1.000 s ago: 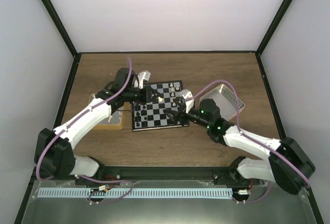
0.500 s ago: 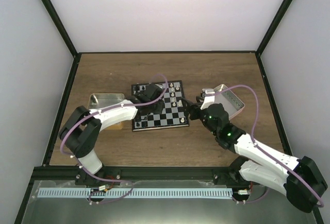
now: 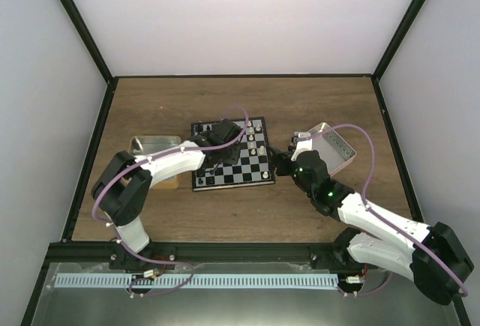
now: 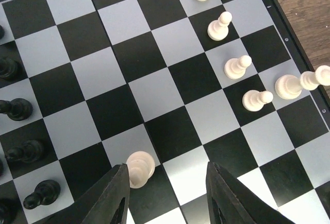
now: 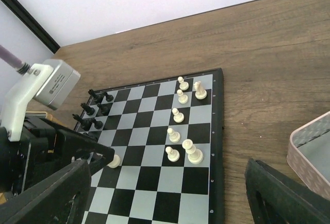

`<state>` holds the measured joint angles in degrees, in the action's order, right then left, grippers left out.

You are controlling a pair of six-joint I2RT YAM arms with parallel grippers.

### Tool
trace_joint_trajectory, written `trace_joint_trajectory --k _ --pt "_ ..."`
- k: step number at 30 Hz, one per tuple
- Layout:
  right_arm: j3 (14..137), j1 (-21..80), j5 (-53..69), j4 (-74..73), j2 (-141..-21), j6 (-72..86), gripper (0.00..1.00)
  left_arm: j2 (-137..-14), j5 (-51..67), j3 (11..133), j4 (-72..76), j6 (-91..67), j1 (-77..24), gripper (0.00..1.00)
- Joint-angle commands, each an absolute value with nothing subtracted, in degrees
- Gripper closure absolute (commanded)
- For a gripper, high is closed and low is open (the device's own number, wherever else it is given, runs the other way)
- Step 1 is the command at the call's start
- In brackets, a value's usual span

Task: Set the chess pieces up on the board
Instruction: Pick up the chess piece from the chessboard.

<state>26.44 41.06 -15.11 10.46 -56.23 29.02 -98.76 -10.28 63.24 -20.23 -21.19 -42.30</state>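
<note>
Left claw (image 4: 167,172) spread low over the board (image 4: 154,87), one cream pawn (image 4: 139,168) just beside one finger (image 4: 114,195), six other cream pieces (image 4: 237,67), black pieces (image 4: 18,108) cut off at frame edge, right claw (image 5: 167,183) wide apart, eight cream visible, black cluster unclear, overhead, board centred on the surface (image 3: 150,109), pieces too tiny to count.

- The left arm (image 3: 169,165) bends inward, and the left gripper (image 4: 166,183) points down with its fingers a bit apart.
- The right gripper (image 5: 167,172) has its fingers spread wide and holds nothing.
</note>
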Motion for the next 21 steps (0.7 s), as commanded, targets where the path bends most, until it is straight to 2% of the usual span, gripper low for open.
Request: trace_joint_trajectory --k 1,10,21 --pt "29.1 41.0 -16.6 9.3 -56.8 30.2 0.16 -102.0 -8.7 68.2 -28.7 -23.2 -41.6 0.56" --pt "29.3 41.0 -16.7 8.1 -57.4 30.9 0.16 -106.0 -8.6 72.4 -32.5 -25.6 -39.1 0.56" --pt "29.3 41.0 -17.1 8.1 -57.6 30.8 0.16 -107.5 -6.0 73.6 -32.6 -25.7 -38.5 0.61"
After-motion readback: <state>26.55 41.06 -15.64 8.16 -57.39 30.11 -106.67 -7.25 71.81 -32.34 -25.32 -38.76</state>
